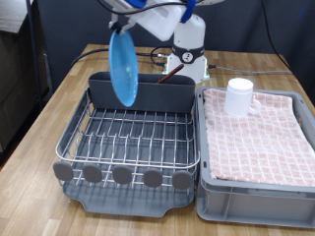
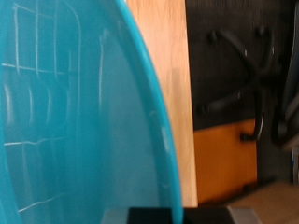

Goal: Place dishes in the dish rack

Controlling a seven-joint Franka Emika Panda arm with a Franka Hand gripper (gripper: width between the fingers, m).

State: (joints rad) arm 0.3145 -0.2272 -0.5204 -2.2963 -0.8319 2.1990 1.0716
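Currently the light-blue plate point(image 1: 124, 67) is carried on edge beneath the gripper point(image 1: 126, 29), pinched at its upper rim, above the dish rack point(image 1: 128, 138). It is best kept vertical and aligned with a wire slot below the fingers.

Reaches in from the exterior view's top, gripper point(image 1: 126, 22) pointed downward, fingers clamped on plate point(image 1: 124, 67) rim.

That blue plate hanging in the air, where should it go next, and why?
Probably straight down: the blue plate hangs on edge from the gripper above the dish rack's wire grid, not yet resting in it, near the cutlery box.
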